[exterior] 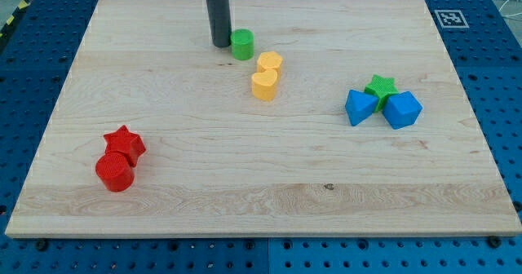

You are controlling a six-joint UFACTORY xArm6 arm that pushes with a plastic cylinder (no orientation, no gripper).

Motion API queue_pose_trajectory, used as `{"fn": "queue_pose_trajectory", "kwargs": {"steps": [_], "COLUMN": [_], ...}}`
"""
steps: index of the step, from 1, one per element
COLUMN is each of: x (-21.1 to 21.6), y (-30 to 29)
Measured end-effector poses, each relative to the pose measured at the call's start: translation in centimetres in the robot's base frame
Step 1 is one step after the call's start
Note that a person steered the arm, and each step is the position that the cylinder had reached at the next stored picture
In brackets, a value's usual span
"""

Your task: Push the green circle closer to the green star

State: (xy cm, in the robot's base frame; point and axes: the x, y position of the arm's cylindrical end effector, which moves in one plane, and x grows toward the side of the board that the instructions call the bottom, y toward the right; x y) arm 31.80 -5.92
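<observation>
The green circle (242, 43) sits near the view's top, left of centre, on the wooden board (261, 192). My tip (221, 43) rests on the board just left of the green circle, touching or nearly touching it. The green star (380, 86) lies far to the right and lower, wedged behind two blue blocks.
A yellow block (270, 62) and a yellow heart (264, 86) lie just right and below the green circle, between it and the star. A blue block (360, 107) and a blue block (402, 109) flank the star. A red star (124, 143) and red circle (114, 173) sit at lower left.
</observation>
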Motion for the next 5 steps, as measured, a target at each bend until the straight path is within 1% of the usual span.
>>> {"fn": "queue_pose_trajectory", "kwargs": {"steps": [1, 4, 5], "x": [1.2, 1.1, 1.7], "y": [2.0, 10.2, 13.2]}}
